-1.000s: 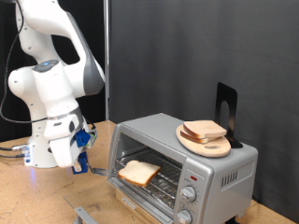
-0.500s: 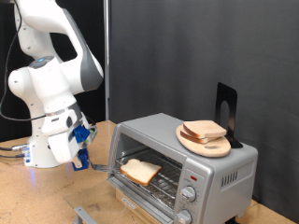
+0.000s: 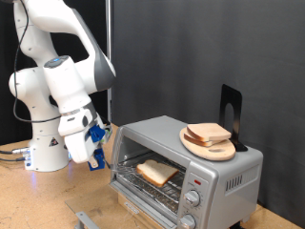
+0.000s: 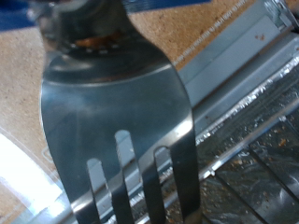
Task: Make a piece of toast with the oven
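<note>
In the exterior view, my white arm [image 3: 59, 91] stands at the left, bent down over the wooden table [image 3: 38, 200]. My gripper [image 3: 95, 143], with blue fingers, hangs just beside the open front of the oven [image 3: 186, 162]; its fingers are clenched on a metal fork [image 4: 117, 112], whose tines fill the wrist view. The silver oven sits right of my gripper with its door [image 3: 143, 196] lowered. The piece of toast [image 3: 156, 172] lies flat on the wire rack inside. On top of the oven, further right, a round wooden board [image 3: 210, 145] carries stacked bread slices [image 3: 207, 134].

toast [image 3: 156, 172] in oven [image 3: 187, 170] (on rack)
</note>
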### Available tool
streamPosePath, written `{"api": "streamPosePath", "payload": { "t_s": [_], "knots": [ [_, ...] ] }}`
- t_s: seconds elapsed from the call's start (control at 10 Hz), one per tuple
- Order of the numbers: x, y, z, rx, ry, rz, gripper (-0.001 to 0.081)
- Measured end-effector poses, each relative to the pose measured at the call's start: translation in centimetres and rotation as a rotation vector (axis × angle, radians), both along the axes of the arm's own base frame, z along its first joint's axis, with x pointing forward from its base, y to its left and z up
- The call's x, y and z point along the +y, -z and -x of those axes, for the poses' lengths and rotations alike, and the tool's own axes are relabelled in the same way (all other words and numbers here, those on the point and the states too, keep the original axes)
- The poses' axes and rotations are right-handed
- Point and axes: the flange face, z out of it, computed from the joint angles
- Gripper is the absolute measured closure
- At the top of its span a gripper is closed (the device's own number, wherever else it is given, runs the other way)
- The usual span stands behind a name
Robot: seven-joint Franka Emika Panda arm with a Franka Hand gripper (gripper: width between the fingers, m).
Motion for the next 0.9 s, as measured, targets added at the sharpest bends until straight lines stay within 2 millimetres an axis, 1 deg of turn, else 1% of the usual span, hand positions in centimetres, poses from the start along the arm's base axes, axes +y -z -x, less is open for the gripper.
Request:
{"api": "streamPosePath", "payload": {
  "t_s": [0.2, 0.4, 0.6, 0.9],
  "knots": [
    [0.8, -0.1, -0.1, 0.003, 0.003, 0.0, 0.0342],
    [0.8, 0.0, 0.1, 0.012, 0.006, -0.004, 0.0342],
    [-0.5, 0.4, 0.6, 0.054, 0.003, -0.007, 0.0342],
    [-3.7, 0.9, 2.0, 0.12, 0.019, -0.012, 0.0342]
  ]
}}
